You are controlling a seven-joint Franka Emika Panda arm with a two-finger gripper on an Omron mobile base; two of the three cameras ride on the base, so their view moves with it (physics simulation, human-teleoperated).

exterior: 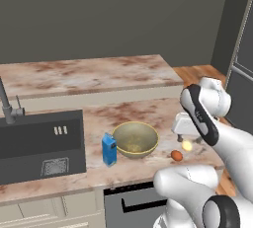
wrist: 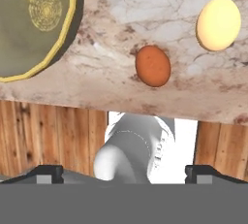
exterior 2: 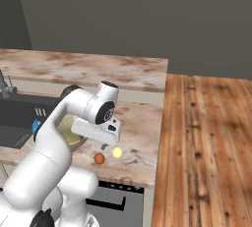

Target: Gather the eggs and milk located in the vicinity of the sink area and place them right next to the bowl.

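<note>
In the left base view, the bowl (exterior: 135, 139) stands on the marbled desk (exterior: 99, 118), to the right of the black sink (exterior: 39, 145). The blue milk (exterior: 109, 149) stands upright just beside the bowl's left side. The brown egg (exterior: 177, 155) and the pale egg (exterior: 187, 146) lie near each other on the bowl's right. The claw (exterior: 181, 137) hangs above the desk near the eggs.

In the right base view, the claw (exterior 2: 105, 145) is up and to the left of the pale egg (exterior 2: 117, 152); the brown egg (exterior 2: 99, 158) lies beside it. The arm hides most of the bowl (exterior 2: 74, 140).

In the hand view, the fingertips (wrist: 47, 172) stand wide apart and hold nothing. Both eggs (wrist: 153, 66) rest on the desk (wrist: 121, 14), apart from the bowl (wrist: 34, 24).
</note>
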